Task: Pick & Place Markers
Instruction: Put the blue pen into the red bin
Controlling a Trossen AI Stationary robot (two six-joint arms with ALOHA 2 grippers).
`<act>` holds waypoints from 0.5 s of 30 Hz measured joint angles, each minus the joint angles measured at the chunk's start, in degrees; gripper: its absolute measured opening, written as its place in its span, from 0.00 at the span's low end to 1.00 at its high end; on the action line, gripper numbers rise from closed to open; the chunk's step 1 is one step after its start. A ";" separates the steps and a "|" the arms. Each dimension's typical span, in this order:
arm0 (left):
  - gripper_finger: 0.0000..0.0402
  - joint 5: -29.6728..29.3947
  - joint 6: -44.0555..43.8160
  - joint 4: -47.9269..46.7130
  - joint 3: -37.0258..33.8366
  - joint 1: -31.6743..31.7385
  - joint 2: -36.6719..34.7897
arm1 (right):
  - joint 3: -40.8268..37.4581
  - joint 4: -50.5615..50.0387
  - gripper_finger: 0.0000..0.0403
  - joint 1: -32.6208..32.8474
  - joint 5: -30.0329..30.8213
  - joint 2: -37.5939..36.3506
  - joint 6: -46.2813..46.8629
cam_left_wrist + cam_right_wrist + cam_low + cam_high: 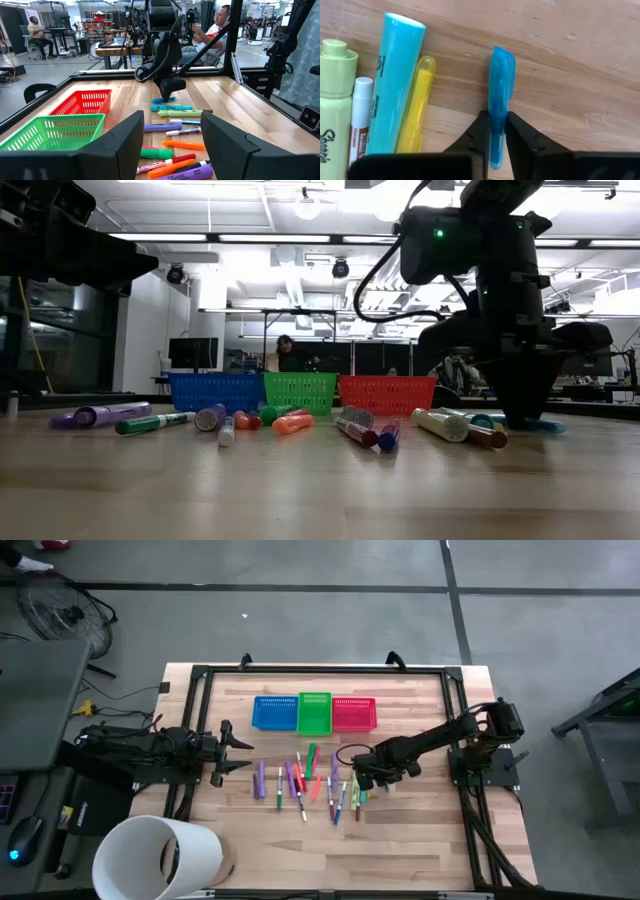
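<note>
A: Where do we have the right gripper (493, 131)?

B: Down on the table, fingers pinched tight on a blue marker (498, 102) (lying flat between them); the other markers (300, 780) lie just beside it.

A: And the left gripper (240, 750)?

B: Half open, holding nothing.

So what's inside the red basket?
Nothing can be seen in the red basket from above; it looks empty. The markers lie on the table instead.
</note>
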 joint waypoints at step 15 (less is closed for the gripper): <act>0.49 0.00 0.00 0.00 -0.01 0.01 0.02 | 2.70 -2.91 0.07 -0.53 -1.66 0.31 -5.88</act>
